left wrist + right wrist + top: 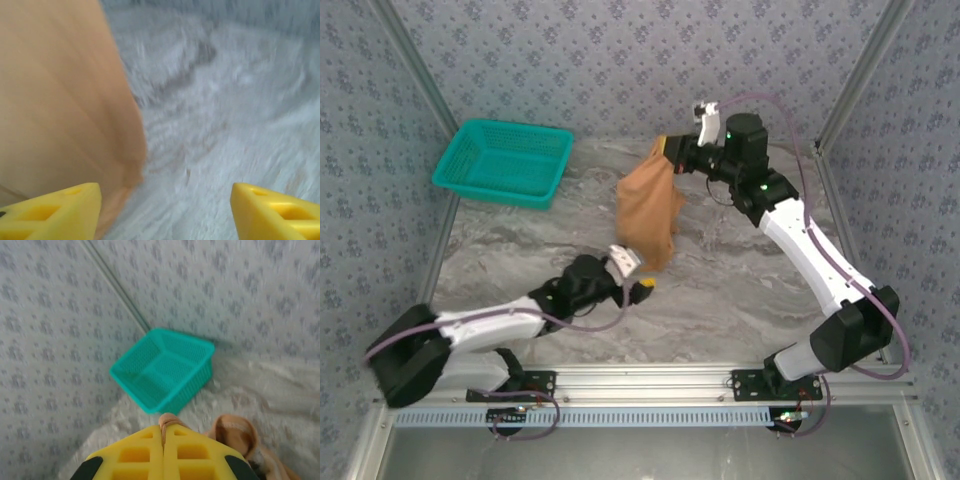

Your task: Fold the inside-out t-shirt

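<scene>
Here, teal mesh basket (503, 162), right of it limp tan t-shirt (650, 210) pinched by right claw (669, 150), left claw (638, 275) wide.

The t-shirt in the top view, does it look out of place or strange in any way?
Yes. The t-shirt hangs bunched from the shut right gripper rather than lying flat on the table, so no fold is possible yet. The left gripper is open beside its lower edge and does not grip it.
</scene>
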Action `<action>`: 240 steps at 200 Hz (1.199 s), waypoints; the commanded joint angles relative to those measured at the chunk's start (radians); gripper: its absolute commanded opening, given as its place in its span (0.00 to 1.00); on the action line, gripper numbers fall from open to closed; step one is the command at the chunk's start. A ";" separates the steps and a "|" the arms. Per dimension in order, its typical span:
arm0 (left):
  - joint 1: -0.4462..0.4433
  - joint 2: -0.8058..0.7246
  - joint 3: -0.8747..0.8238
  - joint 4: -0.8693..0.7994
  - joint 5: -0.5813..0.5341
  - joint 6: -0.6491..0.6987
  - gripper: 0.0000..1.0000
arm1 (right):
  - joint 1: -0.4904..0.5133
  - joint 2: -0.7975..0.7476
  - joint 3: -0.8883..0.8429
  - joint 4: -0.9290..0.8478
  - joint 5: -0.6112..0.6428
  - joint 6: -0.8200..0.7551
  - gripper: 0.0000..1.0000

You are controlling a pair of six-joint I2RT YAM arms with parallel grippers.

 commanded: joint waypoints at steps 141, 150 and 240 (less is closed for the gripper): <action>0.124 0.353 0.470 -0.571 0.095 -0.343 0.79 | 0.143 -0.490 -0.948 -0.039 0.354 0.211 0.00; 0.115 0.389 0.513 -0.591 0.065 -0.308 0.79 | 0.143 -0.486 -0.943 -0.035 0.357 0.204 0.00; 0.132 0.710 0.856 -0.782 0.043 -0.079 0.47 | 0.131 -0.497 -0.921 -0.066 0.377 0.161 0.00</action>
